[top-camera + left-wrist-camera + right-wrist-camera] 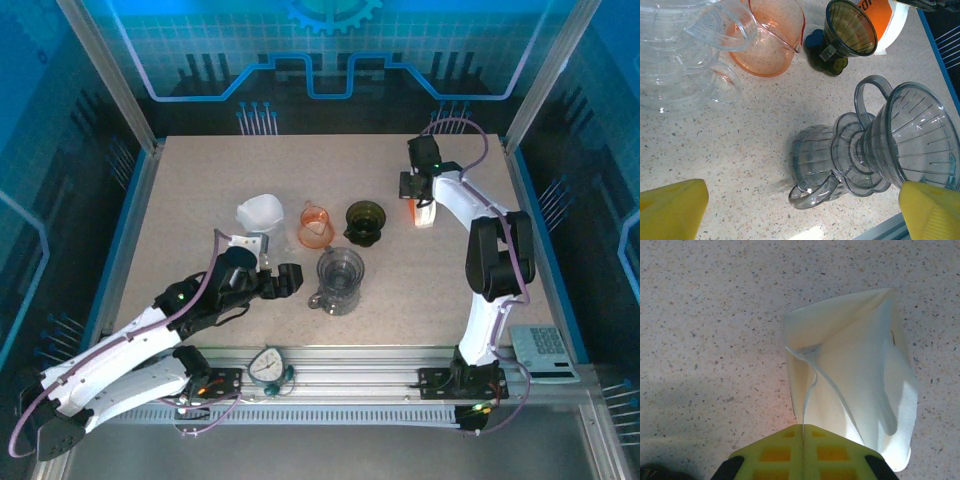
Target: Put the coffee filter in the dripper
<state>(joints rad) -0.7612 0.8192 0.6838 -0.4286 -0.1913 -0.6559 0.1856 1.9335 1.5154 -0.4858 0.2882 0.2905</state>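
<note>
A white paper coffee filter (855, 380) stands in its pack on the speckled table, one thin edge lifted off the others. My right gripper (803, 427) is shut on that edge, its yellow fingers pressed together. From above, the right gripper (418, 200) is at the back right over the white and orange filter pack (425, 216). A grey clear dripper (920, 140) sits on a grey cup (815, 157) in the middle. My left gripper (288, 280) stands open just left of the grey dripper (340, 272), with nothing between its yellow fingers (670, 212).
A stack of clear drippers (262, 212), an orange dripper (316, 226) and a dark green dripper (365, 221) stand in a row behind the grey one. A round scale (268, 366) and a keypad (545, 350) sit at the near edge.
</note>
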